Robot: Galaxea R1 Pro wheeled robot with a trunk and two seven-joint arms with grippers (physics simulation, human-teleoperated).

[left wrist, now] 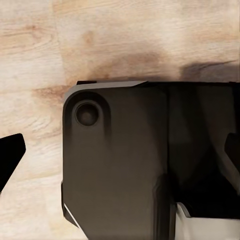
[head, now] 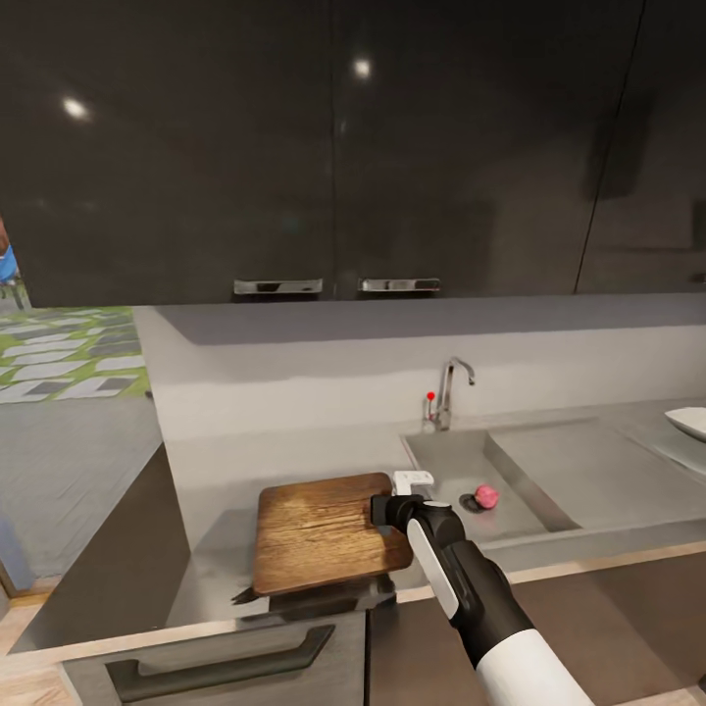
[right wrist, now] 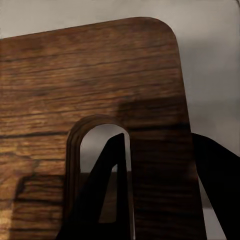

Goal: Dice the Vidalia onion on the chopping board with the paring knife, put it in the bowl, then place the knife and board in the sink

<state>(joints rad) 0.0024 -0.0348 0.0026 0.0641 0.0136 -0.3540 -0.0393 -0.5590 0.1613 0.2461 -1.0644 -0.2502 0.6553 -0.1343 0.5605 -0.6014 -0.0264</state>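
The brown chopping board (head: 324, 534) is held up above the grey countertop (head: 226, 471), just left of the sink (head: 441, 456). My right gripper (head: 385, 510) is at the board's right short edge. In the right wrist view, one finger (right wrist: 107, 190) goes through the slot-shaped handle hole. The other finger (right wrist: 217, 175) is outside the board (right wrist: 90, 80) edge, so the gripper (right wrist: 160, 140) is shut on the wood strip between them. The pinkish Vidalia onion (head: 486, 496) sits in the sink by the drain. The white bowl (head: 690, 422) is at the far right. A dark pointed tip (head: 243, 594), perhaps the paring knife's blade, pokes out at the board's near left corner. My left gripper (left wrist: 120, 155) hangs open over the wood floor.
A chrome faucet (head: 449, 390) with a red knob stands behind the sink. Glossy black upper cabinets (head: 333, 147) hang low over the worktop. A grey drawer front with a long black handle (head: 221, 667) is below the board. The counter ends at the left, with open floor beyond.
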